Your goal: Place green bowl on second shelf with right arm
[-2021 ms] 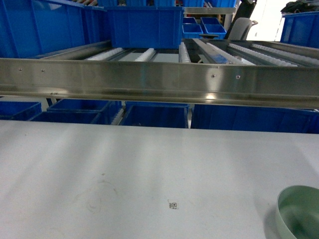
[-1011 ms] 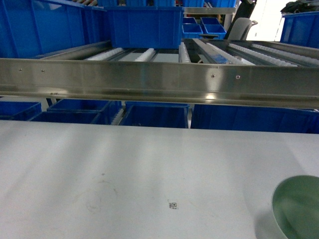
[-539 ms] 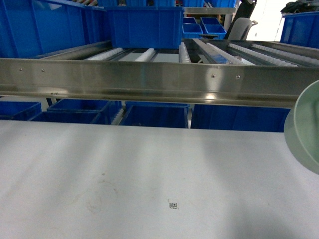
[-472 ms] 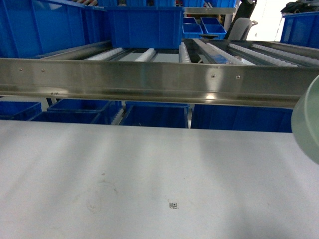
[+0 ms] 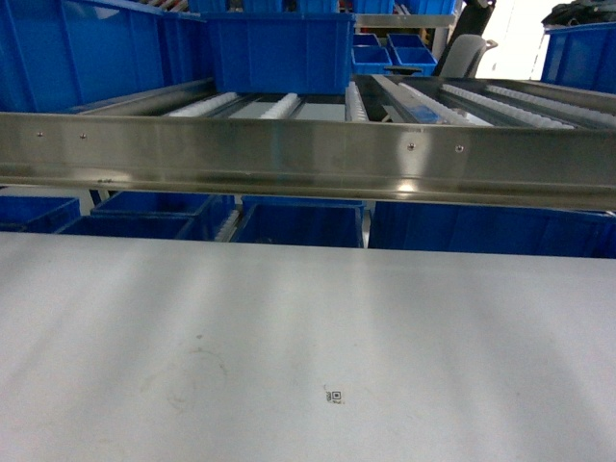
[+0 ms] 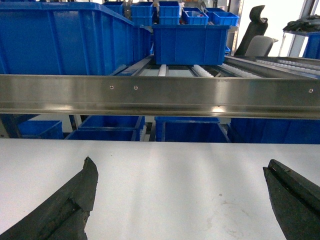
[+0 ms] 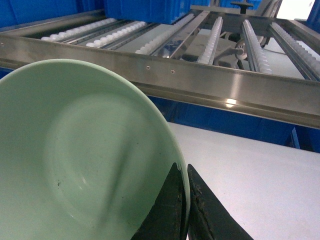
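The green bowl (image 7: 75, 160) fills the left of the right wrist view, tilted with its glossy inside facing the camera. My right gripper (image 7: 183, 167) is shut on its rim, one finger inside and one outside. The bowl hangs above the white table, in front of and about level with the steel front rail of the second shelf (image 7: 215, 80), whose roller rails run back behind it. In the head view that shelf (image 5: 308, 154) spans the frame, but neither the bowl nor an arm shows there. My left gripper (image 6: 180, 164) is open over the bare table, with nothing between its fingers.
A large deep blue crate (image 5: 279, 48) stands on the rollers at the back left, with a bigger one (image 5: 87, 53) beside it. More blue crates (image 5: 298, 221) sit under the shelf. The white table (image 5: 289, 337) stretches in front of the rail.
The green bowl has risen from the table at the lower right of the head view, tilted upward, and left that view on the right side.
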You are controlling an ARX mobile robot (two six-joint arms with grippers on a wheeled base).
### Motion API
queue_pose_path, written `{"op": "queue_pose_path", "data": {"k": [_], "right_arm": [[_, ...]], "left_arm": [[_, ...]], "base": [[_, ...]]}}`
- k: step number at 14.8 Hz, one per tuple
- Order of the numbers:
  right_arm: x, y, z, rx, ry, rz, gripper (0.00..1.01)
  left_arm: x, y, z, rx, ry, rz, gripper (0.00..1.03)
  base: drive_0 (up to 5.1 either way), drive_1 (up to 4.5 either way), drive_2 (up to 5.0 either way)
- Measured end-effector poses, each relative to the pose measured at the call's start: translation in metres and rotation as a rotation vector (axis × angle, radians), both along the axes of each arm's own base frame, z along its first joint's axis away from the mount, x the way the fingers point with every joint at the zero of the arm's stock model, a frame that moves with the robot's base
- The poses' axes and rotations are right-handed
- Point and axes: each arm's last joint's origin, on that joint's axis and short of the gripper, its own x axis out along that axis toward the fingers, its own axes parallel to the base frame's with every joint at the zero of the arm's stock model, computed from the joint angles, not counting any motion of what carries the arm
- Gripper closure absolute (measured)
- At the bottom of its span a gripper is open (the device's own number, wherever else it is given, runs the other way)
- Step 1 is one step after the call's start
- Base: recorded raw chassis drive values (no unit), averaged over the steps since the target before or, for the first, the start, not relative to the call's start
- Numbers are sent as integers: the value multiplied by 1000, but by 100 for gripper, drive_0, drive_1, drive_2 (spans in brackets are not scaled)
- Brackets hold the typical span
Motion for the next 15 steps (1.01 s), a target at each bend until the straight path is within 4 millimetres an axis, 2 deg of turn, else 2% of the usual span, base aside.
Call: {"op": "queue_pose_path", "data": {"k": [3,7,10,15], "right_arm": [[-22,11,-12,40,-65,-37,99],[-28,13,-22,62,-78,-78,99],[-29,13,-22,62,-80,-86,99],[-29,13,-22,62,-76,-91,99]], "left_arm": [[0,0,0,0,0,0,5],[0,0,0,0,0,1,5],[0,0,0,0,0,0,5],[0,0,0,0,0,-1,5]], "base": [[0,0,0],[0,0,0],[0,0,0],[-496,250,250]]}}
